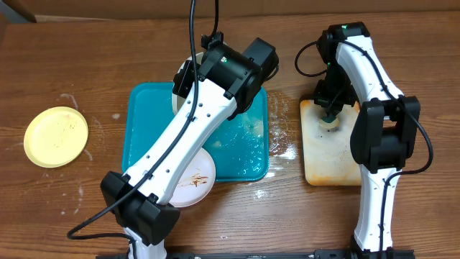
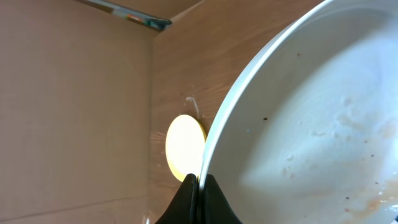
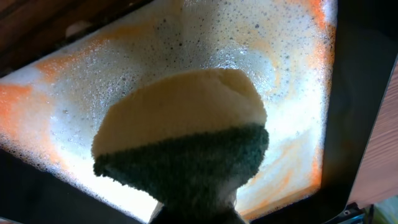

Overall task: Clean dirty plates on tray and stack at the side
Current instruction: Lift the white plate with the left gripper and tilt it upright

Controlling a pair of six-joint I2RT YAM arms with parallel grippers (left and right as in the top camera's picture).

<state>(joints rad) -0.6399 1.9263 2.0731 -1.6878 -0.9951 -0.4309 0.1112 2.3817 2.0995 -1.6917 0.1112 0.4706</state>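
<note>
My left gripper [image 2: 200, 182] is shut on the rim of a white plate [image 2: 311, 112], which it holds tilted over the back edge of the teal tray [image 1: 144, 129]; faint smears show on the plate's face. A second white plate [image 1: 200, 180] with brown smears lies at the tray's front edge, partly under my left arm. On the table at the far left lies the pale yellow plate [image 1: 56, 137]. My right gripper [image 3: 199, 214] is shut on a yellow-and-green sponge [image 3: 186, 130], above the soapy beige tray [image 3: 280, 50].
The black-rimmed beige tray [image 1: 323, 162] with foam and orange stains sits right of the teal tray. Water spots mark the wood between the two trays [image 1: 280, 144]. A cardboard wall runs along the table's back edge [image 1: 108, 11].
</note>
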